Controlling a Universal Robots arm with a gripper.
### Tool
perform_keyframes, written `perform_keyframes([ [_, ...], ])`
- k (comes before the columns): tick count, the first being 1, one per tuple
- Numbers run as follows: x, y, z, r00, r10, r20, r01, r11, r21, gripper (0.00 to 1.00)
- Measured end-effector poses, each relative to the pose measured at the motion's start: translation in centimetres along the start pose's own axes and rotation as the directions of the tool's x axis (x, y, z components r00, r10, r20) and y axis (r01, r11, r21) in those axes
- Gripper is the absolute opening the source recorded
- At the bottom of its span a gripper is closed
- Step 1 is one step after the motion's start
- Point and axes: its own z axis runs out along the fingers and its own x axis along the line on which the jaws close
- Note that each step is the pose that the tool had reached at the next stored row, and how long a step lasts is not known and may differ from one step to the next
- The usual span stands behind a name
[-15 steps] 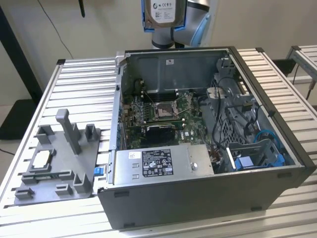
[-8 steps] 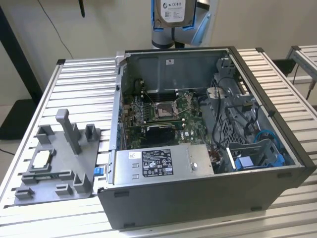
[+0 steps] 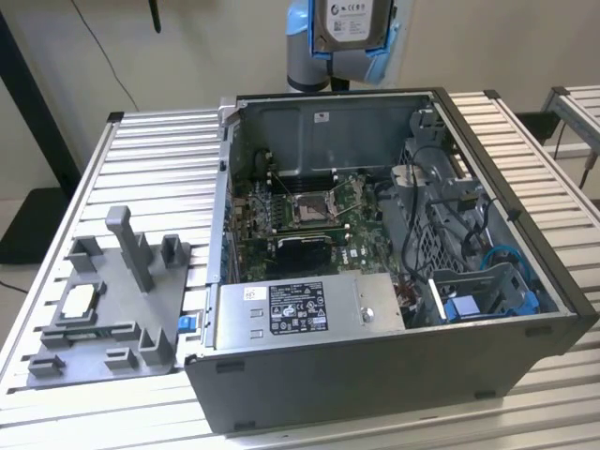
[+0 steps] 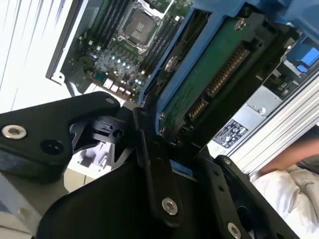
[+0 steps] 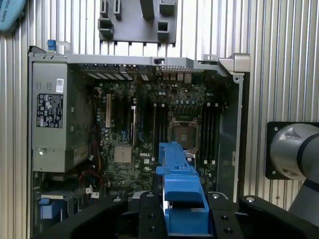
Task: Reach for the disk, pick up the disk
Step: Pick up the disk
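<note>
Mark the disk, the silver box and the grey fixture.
disk (image 3: 354, 21): exterior view, white label.
silver box (image 3: 309, 307): exterior view, printed label.
grey fixture (image 3: 132, 248): exterior view, upright post.

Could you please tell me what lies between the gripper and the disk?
Nothing: in both wrist views the gripper clamps the disk directly by its blue bracket; the exterior view shows it above the case.

One disk (image 3: 352, 21), one open computer case (image 3: 375, 386), one grey fixture tray (image 3: 112, 281), one power supply (image 3: 309, 307).

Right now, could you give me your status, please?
Pincer shut on the disk. Disk held above the open computer case. No obstruction seen.
</note>
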Motion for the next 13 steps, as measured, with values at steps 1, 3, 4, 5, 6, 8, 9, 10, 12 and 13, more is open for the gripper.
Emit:
perform_keyframes([
  [1,0.00,-0.41,-0.01,1.0000,0.000,0.0000,0.000,1.0000,0.0000,0.00],
  [3,0.01,-1.26,-0.04,1.0000,0.000,0.0000,0.000,1.0000,0.0000,0.00],
  [4,0.01,-1.69,-0.05,1.0000,0.000,0.0001,0.000,1.0000,0.0000,0.00],
  [5,0.01,-2.13,-0.07,1.0000,0.000,0.0000,0.000,1.0000,0.0000,0.00],
  [6,0.01,-2.49,-0.08,1.0000,0.000,0.0000,0.000,1.0000,0.0000,0.00],
  [8,0.01,-3.31,-0.11,1.0000,0.000,0.0000,0.000,1.0000,0.0000,0.00],
  [9,0.01,-3.70,-0.12,1.0000,0.000,-0.0001,0.000,1.0000,0.0000,0.00],
  [10,0.02,-4.08,-0.13,1.0000,0.000,0.0000,0.000,1.0000,0.0000,0.00],
  [12,0.03,-4.85,-0.16,1.0000,0.000,0.0000,0.000,1.0000,0.0000,0.00],
  [13,0.03,-5.22,-0.17,1.0000,0.000,-0.0001,0.000,1.0000,0.0000,0.00],
])
